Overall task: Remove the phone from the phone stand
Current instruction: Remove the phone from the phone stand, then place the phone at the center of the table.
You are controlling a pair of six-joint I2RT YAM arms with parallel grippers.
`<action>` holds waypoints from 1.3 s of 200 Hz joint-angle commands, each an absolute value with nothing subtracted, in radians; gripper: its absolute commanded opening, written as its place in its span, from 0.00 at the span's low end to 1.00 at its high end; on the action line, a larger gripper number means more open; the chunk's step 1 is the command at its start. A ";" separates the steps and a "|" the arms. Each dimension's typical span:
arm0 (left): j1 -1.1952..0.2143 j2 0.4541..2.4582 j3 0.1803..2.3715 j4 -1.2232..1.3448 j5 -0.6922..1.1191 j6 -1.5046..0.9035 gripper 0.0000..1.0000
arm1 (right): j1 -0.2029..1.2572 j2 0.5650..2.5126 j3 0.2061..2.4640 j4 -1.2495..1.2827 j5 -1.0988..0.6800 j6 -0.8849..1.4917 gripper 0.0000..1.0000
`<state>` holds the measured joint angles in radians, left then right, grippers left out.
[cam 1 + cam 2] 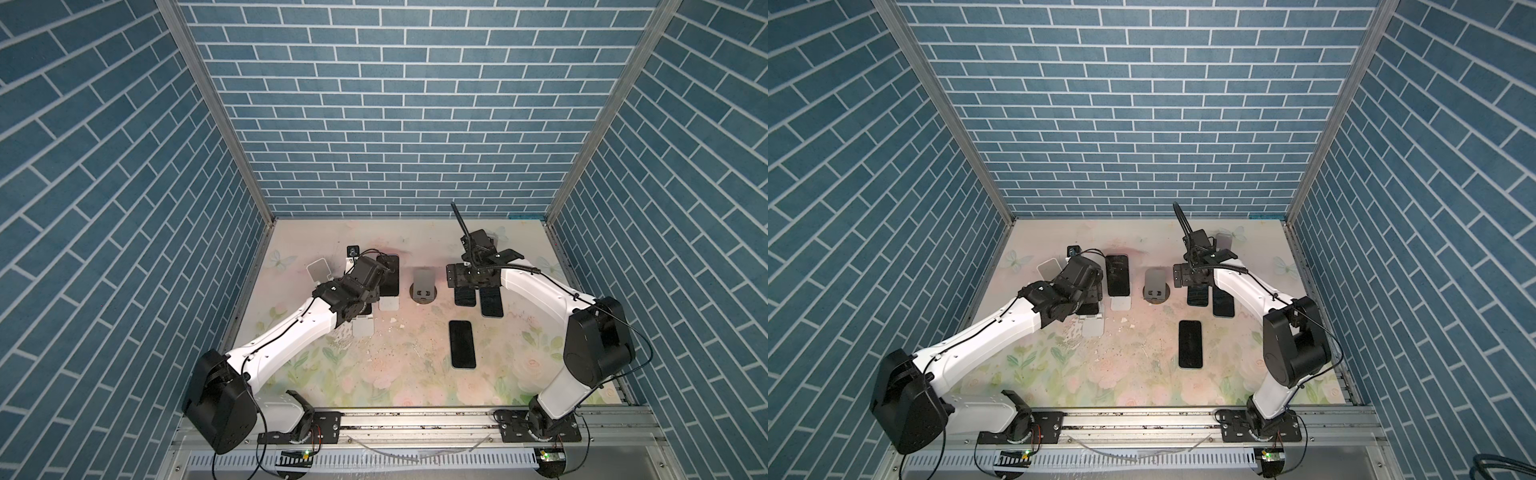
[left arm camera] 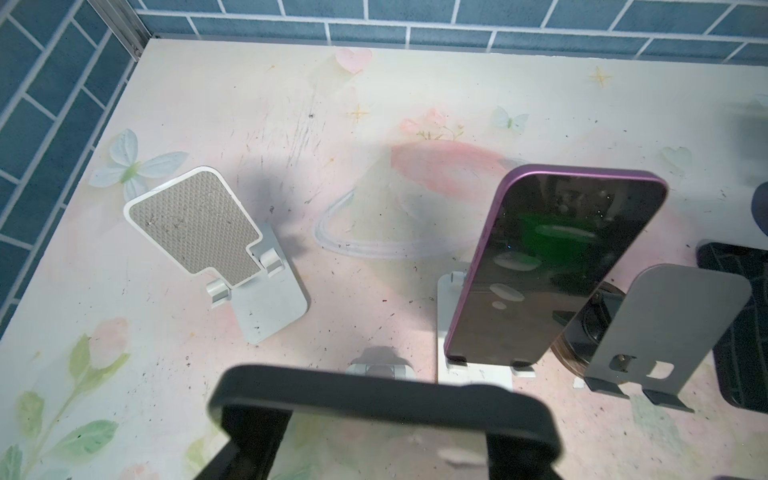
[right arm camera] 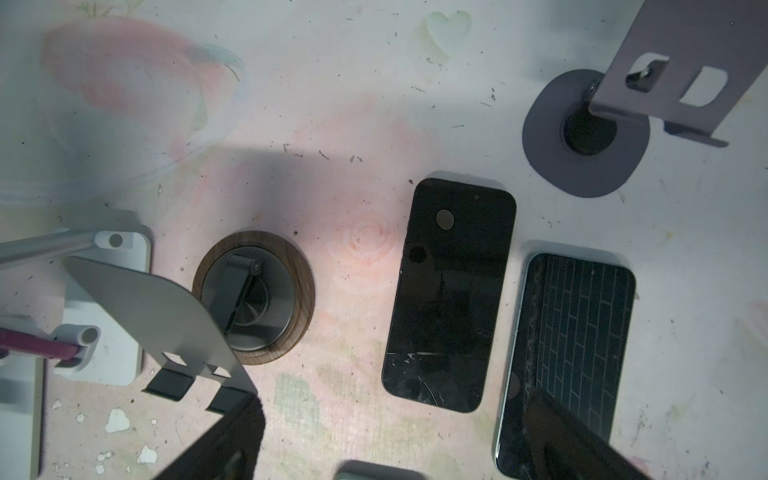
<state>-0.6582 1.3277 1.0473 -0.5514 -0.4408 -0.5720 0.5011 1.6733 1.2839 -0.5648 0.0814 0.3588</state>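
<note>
Left gripper (image 2: pixel 382 449) clamps the black phone (image 2: pixel 382 395) at the white stand (image 1: pixel 364 330) — removal appears unfinished; right gripper (image 3: pixel 395 440): jaws apart.

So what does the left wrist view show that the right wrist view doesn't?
Left wrist only: the empty white stand and the black phone in the left gripper. Right wrist only: two flat phones shown whole, and a grey stand on a dark base. Both: the purple phone and the wood-based grey stand.

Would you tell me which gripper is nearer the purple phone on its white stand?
Left. The left gripper sits just beside the purple phone; the right gripper hovers beyond the grey stand.
</note>
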 commanded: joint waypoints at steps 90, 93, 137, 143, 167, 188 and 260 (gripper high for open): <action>-0.792 1.387 1.170 -0.653 -0.407 -0.657 0.59 | 0.495 1.605 1.237 -0.546 0.112 0.325 0.98; -0.797 1.393 1.175 -0.656 -0.407 -0.661 0.59 | 0.495 1.603 1.234 -0.543 0.114 0.325 0.99; -0.867 1.482 1.256 -0.720 -0.411 -0.700 0.59 | 0.491 1.573 1.215 -0.528 0.124 0.310 0.99; -0.873 1.494 1.266 -0.726 -0.410 -0.705 0.59 | 0.489 1.570 1.212 -0.524 0.125 0.310 0.99; -0.894 1.542 1.296 -0.739 -0.395 -0.729 0.59 | 0.483 1.543 1.194 -0.519 0.140 0.308 0.98; -0.899 1.587 1.316 -0.746 -0.354 -0.760 0.59 | 0.476 1.525 1.183 -0.519 0.157 0.310 0.98; -0.942 1.760 1.411 -0.771 -0.252 -0.831 0.59 | 0.455 1.448 1.140 -0.508 0.203 0.315 0.99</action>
